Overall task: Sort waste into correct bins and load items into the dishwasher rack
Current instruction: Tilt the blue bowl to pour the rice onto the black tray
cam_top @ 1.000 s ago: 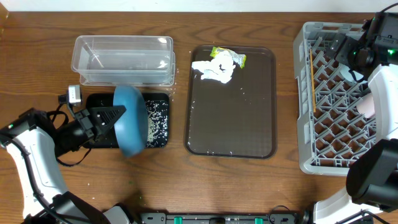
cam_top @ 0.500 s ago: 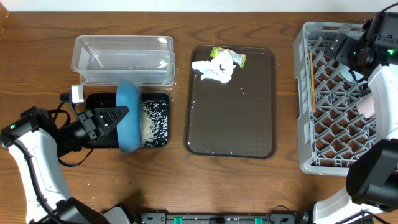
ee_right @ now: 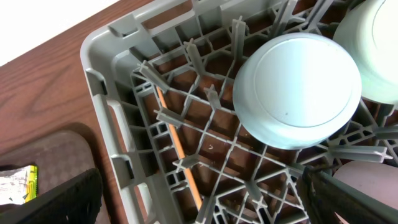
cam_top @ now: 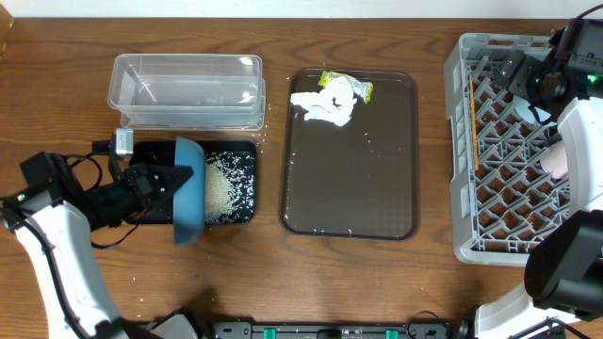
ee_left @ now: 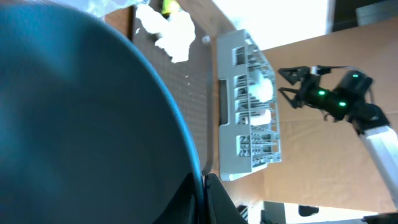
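Observation:
My left gripper [cam_top: 181,177] is shut on the rim of the deep-blue dish [cam_top: 189,201], which stands tipped on edge over the black tray bin [cam_top: 243,151]. A heap of rice [cam_top: 222,192] lies in that tray. In the left wrist view the dish [ee_left: 81,112] fills the left side, its rim pinched between my fingertips [ee_left: 214,202]. Crumpled tissue [cam_top: 325,105] and the yellow-green wrapper [cam_top: 347,83] lie on the brown serving tray [cam_top: 350,188]. My right gripper [ee_right: 205,205] hangs open over the dishwasher rack [ee_right: 112,106], holding nothing. In the rack are the upturned light-blue bowl [ee_right: 297,90], the mint bowl [ee_right: 382,56] and the stick [ee_right: 180,149].
The clear tub bin [cam_top: 188,89] stands just behind the black tray. The grey rack [cam_top: 509,235] fills the right side of the table, with the right arm [cam_top: 570,66] over its far corner. Loose rice grains dot the brown serving tray.
The left gripper has drawn back to the left and tipped the blue dish steeper, onto its edge. Rice has slid off the dish into the black tray. The right arm has not moved.

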{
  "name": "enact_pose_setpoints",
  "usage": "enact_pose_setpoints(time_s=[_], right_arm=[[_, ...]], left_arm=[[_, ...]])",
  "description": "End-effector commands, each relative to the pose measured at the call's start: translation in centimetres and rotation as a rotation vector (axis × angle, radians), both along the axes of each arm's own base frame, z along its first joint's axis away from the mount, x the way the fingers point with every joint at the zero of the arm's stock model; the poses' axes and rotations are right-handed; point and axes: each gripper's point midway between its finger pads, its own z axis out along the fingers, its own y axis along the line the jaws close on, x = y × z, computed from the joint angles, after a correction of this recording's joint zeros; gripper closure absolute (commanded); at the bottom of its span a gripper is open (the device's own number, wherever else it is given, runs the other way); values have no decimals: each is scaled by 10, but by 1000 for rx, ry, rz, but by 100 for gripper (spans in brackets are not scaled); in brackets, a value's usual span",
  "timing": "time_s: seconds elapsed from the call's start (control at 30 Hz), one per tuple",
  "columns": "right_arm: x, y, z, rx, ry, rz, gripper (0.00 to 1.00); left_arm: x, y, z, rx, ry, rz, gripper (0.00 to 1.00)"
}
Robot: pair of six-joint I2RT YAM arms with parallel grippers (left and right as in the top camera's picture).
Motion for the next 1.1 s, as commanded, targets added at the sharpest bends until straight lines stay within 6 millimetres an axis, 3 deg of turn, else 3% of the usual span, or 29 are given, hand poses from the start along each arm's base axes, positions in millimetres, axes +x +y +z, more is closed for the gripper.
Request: enact_pose_setpoints(time_s=[0.0, 0.07, 0.17, 0.37, 0.5, 0.77, 0.97, 1.07], right_arm=[[-2, -4, 8, -4, -16, -17, 1], [-2, -4, 8, -4, -16, -17, 1], [-2, -4, 8, -4, -16, -16, 1], [-2, -4, 8, -4, -16, -17, 1], [-2, -4, 8, -4, -16, -17, 1], [-2, -4, 8, -4, -16, -16, 1], [-2, -4, 8, -4, -16, -16, 1], [-2, -4, 8, -4, -16, -17, 1]], left_arm=[[0, -1, 10, 62, -6, 33, 94], [-2, -14, 34, -41, -62, 19, 94], [-7, -31, 72, -109, -278, -72, 94], [-8, -35, 94, -264, -254, -76, 94], [-6, -34, 93, -312, -186, -56, 94], [-4, -33, 91, -504, 107, 25, 94], [8, -25, 89, -418, 20, 26, 94], [-3, -35, 95, -485, 78, 5, 94]])
